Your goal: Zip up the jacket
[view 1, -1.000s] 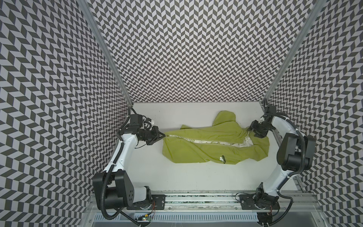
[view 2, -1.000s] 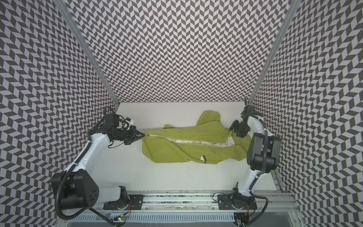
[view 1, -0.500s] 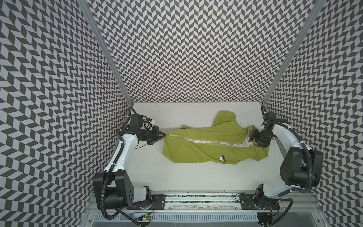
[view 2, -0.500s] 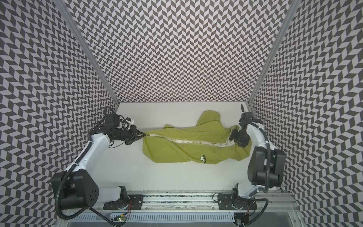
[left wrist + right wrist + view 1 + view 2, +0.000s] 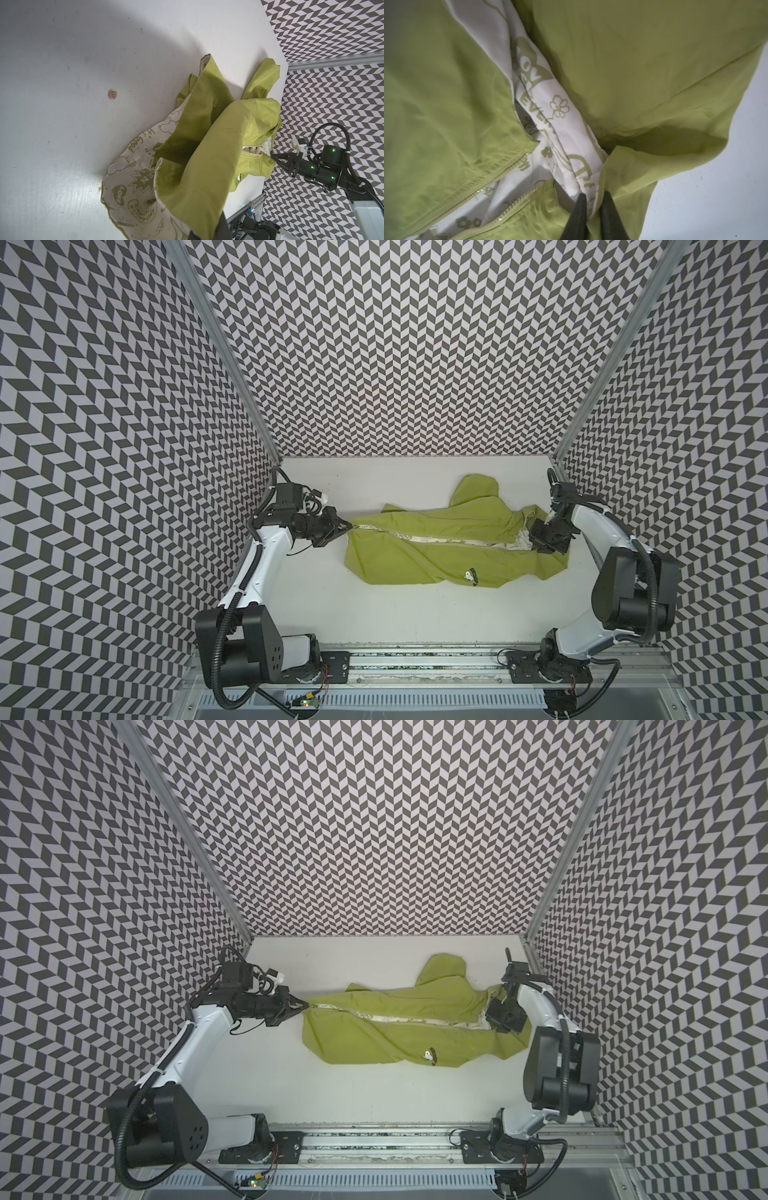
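At hem end, pinches jacket (image 5: pixel 415 564) with left gripper (image 5: pixel 348 526); at collar end, nips lining (image 5: pixel 571 145) with right gripper (image 5: pixel 593 195). Open zipper (image 5: pixel 508 209) lies slack; next likely needs regrasp onto slider.

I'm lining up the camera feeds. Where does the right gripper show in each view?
Top view: right gripper on the right, at the jacket's collar end.
Top view: same place.
Left wrist: beyond the jacket's far end, against the patterned wall.
Right wrist: in the foreground, dark fingers pinching the lining.
Shared landmark: that white printed lining, visible in all four.
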### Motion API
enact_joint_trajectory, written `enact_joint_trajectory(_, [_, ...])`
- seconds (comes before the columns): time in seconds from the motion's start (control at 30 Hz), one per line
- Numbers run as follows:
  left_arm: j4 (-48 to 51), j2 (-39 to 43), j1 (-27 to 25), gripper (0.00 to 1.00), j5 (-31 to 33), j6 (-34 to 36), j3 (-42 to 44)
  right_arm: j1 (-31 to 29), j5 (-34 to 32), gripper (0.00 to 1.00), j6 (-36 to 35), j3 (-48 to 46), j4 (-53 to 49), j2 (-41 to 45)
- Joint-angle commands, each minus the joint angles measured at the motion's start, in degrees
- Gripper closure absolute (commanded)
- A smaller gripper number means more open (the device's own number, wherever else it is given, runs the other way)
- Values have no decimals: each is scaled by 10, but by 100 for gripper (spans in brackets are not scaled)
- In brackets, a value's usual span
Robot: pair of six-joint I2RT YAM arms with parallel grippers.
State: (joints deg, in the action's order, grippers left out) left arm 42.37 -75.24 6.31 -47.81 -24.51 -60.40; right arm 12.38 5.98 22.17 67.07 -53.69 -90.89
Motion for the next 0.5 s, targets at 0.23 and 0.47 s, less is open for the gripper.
enact_joint_trajectory(0.23, [-3,14,2,100,43,1,6,30,-24,100,8,14,-24,104])
enact_joint_trajectory(0.47, [13,13,6,100,50,14,1,59,-9,100,-3,6,7,49])
